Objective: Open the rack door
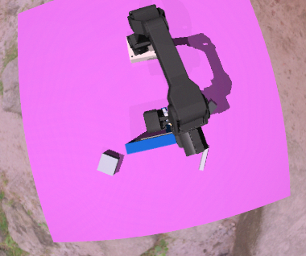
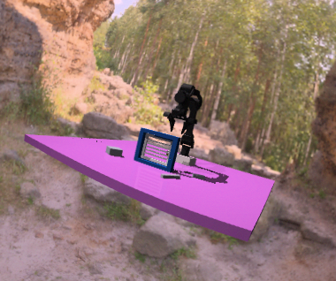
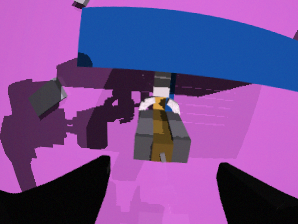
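Note:
The rack's blue frame stands upright on the table. In the exterior view the door's pale barred grille fills the frame opening and looks closed. The handle, grey with an orange-brown stripe, sticks out from the door side in the wrist view, with a white collar behind it. My gripper is open and points down, with nothing between its fingers. The handle lies ahead of and between the fingertips in the wrist view, not touched. In the top view the arm hides most of the handle and the fingers.
A pale grey block sits off one end of the rack. A thin pale bar lies by the other end. A smaller grey block lies on the handle side, near the arm.

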Motion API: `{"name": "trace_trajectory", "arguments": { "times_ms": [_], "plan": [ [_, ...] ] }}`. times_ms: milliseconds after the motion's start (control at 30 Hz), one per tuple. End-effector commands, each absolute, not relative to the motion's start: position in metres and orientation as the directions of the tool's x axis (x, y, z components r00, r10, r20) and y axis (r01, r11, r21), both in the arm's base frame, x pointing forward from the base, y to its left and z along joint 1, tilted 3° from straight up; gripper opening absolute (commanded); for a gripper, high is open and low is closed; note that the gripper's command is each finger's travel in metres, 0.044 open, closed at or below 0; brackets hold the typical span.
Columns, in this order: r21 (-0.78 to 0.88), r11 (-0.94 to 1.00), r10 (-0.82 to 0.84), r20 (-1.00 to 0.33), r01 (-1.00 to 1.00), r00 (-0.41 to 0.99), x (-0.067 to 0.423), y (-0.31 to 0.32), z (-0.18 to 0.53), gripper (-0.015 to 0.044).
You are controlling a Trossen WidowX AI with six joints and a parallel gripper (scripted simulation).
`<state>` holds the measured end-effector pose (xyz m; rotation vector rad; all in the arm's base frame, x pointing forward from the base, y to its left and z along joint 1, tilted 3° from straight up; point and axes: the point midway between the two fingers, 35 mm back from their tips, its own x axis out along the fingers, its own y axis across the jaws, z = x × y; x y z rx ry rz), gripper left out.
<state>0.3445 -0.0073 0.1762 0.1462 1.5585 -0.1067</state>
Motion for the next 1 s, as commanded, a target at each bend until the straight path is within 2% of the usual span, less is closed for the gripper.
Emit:
{"name": "trace_trajectory", "arguments": {
  "times_ms": [0,967],
  "plan": [
    [0.029,0.985,0.033,-0.999,0.171,-0.018,0.344,-0.007,0.175,0.0295],
    [0.029,0.985,0.033,-0.999,0.171,-0.018,0.345,-0.005,0.13,0.0295]
  ]
}}
